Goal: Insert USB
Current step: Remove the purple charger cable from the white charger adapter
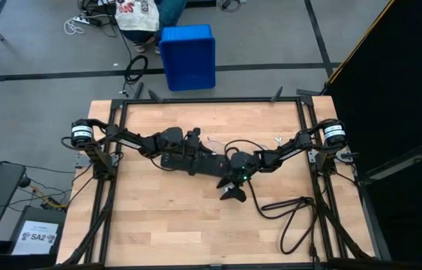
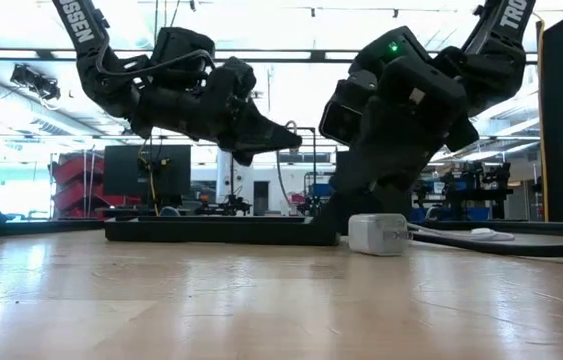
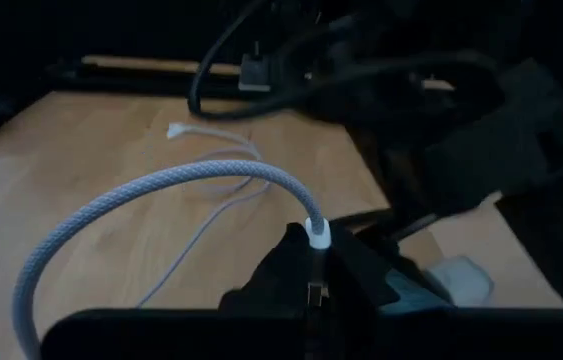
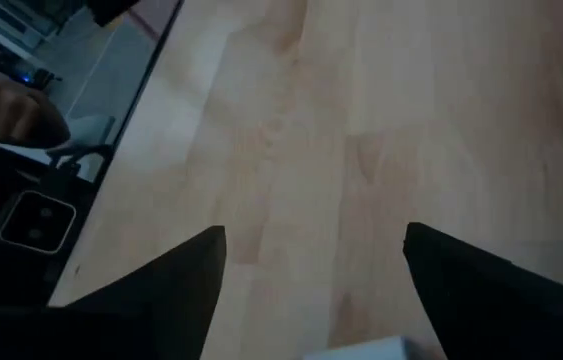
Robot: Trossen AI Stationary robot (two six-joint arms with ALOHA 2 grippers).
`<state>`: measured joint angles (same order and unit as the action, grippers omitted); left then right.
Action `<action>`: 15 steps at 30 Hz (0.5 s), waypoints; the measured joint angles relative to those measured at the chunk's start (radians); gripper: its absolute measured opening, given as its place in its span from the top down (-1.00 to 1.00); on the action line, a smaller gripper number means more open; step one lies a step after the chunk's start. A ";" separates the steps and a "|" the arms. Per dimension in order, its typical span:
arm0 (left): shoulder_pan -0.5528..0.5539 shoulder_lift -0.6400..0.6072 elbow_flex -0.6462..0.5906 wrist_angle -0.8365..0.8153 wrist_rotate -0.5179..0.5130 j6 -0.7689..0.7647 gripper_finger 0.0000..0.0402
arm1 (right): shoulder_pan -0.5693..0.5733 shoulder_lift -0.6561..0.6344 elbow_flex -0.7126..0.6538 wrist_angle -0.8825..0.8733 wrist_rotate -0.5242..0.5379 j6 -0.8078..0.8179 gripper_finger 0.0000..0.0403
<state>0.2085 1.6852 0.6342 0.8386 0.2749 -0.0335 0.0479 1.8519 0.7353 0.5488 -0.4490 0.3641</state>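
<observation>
The USB cable (image 3: 151,195) is thin, white and braided. It arches from my left gripper (image 3: 313,275) to the table, and its far plug end (image 3: 176,130) lies on the wood. My left gripper (image 2: 286,135) hovers shut over the black power strip (image 2: 211,231) at mid table. My right gripper (image 4: 311,290) is open and points down at the table just above a small white charger block (image 2: 379,233) that stands beside the strip. In the right wrist view the block (image 4: 361,350) shows between the fingers' bases; I cannot tell whether they touch it. My left gripper pinches the USB cable at its near plug end, by the white collar (image 3: 316,232) where the braid meets the plug. The plug itself is hidden between the dark fingers. The end is lifted clear, and the cable curves away slack down to the table.
A thick black cord (image 1: 293,214) loops over the table's right near part. The wood toward the near edge (image 1: 158,225) is bare. A black frame (image 1: 211,100) runs along the table's edges. A blue crate (image 1: 188,56) stands on the floor beyond the far edge.
</observation>
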 joint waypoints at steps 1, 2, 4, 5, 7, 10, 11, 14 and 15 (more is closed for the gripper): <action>0.010 0.000 0.000 -0.008 0.000 -0.005 0.98 | -0.005 0.000 0.000 0.002 0.000 0.000 -0.39; 0.021 0.000 0.000 -0.019 0.000 -0.021 0.98 | -0.010 0.000 0.000 0.001 -0.001 0.000 -0.37; 0.050 0.000 0.003 -0.064 0.000 -0.054 0.98 | -0.023 0.000 0.000 0.000 -0.023 0.000 -0.33; 0.067 0.000 0.010 -0.102 0.003 -0.070 0.98 | -0.029 0.000 0.000 0.001 -0.037 0.000 -0.31; 0.103 0.001 0.031 -0.181 0.004 -0.076 0.98 | -0.043 0.000 0.000 0.001 -0.060 0.000 -0.27; 0.163 0.001 0.075 -0.334 -0.009 -0.077 0.98 | -0.061 0.000 0.000 0.003 -0.071 -0.001 -0.21; 0.181 0.001 0.090 -0.387 -0.014 -0.079 0.98 | -0.068 0.000 0.000 0.003 -0.071 -0.001 -0.19; 0.220 0.001 0.130 -0.486 -0.016 -0.096 0.94 | -0.083 0.000 0.000 0.004 -0.070 -0.002 -0.15; 0.230 0.001 0.143 -0.503 -0.016 -0.089 0.90 | -0.087 0.000 0.000 0.004 -0.069 -0.002 -0.13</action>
<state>0.4383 1.6863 0.7773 0.3352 0.2592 -0.1229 -0.0392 1.8519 0.7353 0.5529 -0.5183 0.3618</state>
